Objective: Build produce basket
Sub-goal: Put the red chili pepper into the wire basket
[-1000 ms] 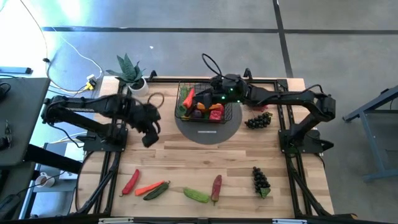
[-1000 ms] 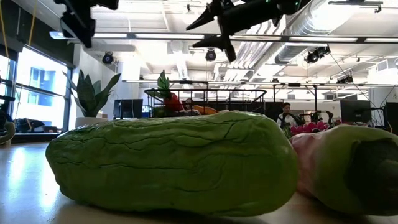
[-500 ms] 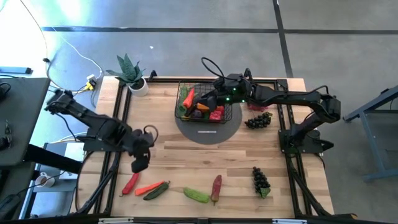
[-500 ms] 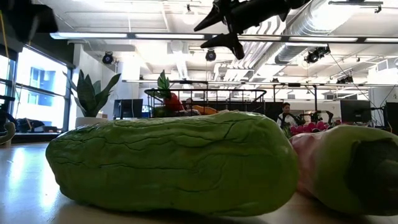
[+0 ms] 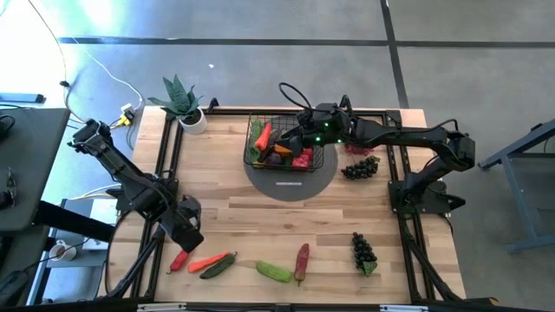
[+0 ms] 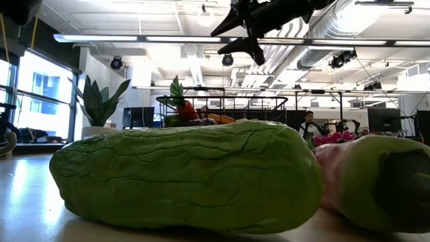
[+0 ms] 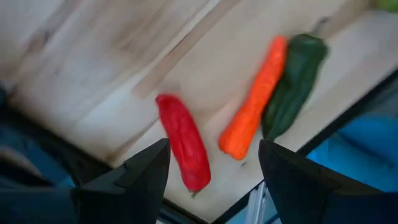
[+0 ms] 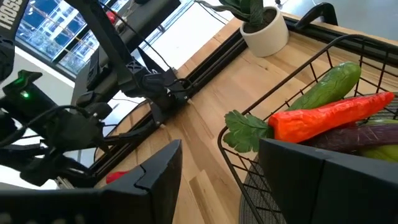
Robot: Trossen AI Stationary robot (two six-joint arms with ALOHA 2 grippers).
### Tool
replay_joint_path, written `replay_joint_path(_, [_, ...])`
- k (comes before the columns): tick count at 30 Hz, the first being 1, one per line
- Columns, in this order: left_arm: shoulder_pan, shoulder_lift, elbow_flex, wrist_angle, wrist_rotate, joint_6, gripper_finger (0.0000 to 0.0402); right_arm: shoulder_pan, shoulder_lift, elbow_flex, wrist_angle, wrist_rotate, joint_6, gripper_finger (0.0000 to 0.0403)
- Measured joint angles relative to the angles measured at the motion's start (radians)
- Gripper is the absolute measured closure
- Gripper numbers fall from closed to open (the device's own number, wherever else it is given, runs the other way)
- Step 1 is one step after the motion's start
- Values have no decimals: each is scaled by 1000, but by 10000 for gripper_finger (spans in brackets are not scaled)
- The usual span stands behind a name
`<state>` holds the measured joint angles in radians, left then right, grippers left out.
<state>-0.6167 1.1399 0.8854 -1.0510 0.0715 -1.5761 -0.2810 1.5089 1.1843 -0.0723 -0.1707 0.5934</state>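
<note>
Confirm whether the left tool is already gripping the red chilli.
No. In the left wrist view the left tool stands open above the table, and the red chilli lies loose on the wood between its fingers, untouched.

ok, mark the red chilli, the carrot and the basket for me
red chilli (image 7: 183, 149): left wrist view, mid-body.
carrot (image 7: 254, 106): left wrist view, middle of its length.
basket (image 8: 292, 78): right wrist view, top rim wire.

I am viewing an industrial lab: exposed ceiling ducts (image 6: 376, 27), concrete floor (image 5: 260, 22), workstations behind the table (image 5: 260, 217).
</note>
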Motion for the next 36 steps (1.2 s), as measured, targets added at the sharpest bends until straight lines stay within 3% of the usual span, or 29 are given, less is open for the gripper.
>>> replay_joint_path(7, [-54,47,-39,8,43,-197,165,0,0,0,0,-1,0,208])
replay_joint_path(36, [-95,444,-38,168,74,-255,165,0,1,0,-7,-50,0,208])
